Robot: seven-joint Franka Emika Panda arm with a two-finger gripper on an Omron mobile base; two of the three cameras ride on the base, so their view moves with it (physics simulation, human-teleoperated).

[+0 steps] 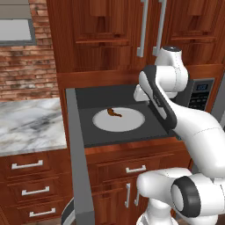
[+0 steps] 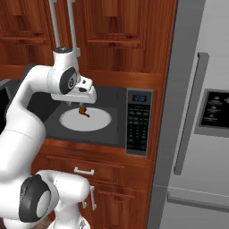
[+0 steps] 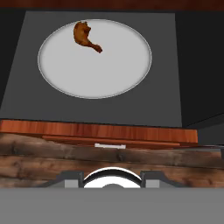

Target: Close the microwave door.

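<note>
The microwave (image 2: 89, 120) stands open, its door (image 1: 79, 167) swung out left, edge-on in the left base view. The right base view shows the keypad panel (image 2: 137, 127); the hand view shows a browned food piece (image 3: 85, 36) on the white plate (image 3: 100, 70). The gripper hangs before the cavity; I cannot tell its opening.

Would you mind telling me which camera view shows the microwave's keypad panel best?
The right base view: the keypad panel faces the camera whole, blue display on top. The left base view catches only part of it behind the arm. The hand view looks down at the plate instead.
</note>
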